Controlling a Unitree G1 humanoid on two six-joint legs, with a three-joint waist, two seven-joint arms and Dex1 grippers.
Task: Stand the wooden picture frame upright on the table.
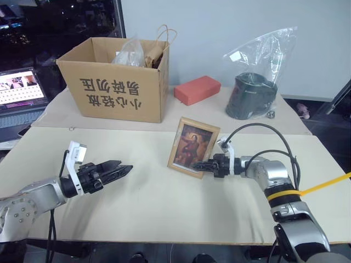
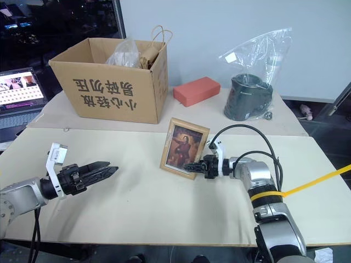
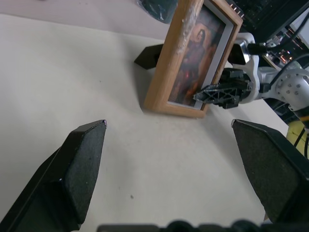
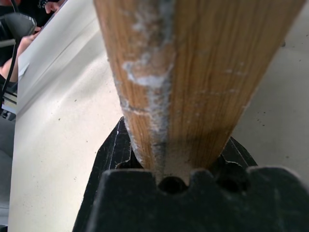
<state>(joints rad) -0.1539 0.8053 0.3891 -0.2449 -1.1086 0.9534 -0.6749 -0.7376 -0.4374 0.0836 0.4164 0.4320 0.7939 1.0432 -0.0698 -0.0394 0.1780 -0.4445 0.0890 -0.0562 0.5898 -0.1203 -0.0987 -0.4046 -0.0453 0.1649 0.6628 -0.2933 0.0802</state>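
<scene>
Frame upright in the right gripper's grip

The right gripper (image 1: 204, 165) pinched the wooden picture frame's (image 1: 192, 146) right edge as it stood on the table (image 1: 164, 203); the left gripper (image 1: 116, 170) hung wide open, well apart.

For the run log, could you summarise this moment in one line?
wooden picture frame: upright on table | right gripper: clamping frame edge | left gripper: open, apart

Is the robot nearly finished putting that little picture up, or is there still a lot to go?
Nearly there. The wooden picture frame already stands upright on the table, picture facing the robot, with its fold-out stand out behind it. The right gripper is clamped on the frame's lower right edge. The left gripper hangs open, well clear. What's left: let go and see whether it stays standing.
</scene>
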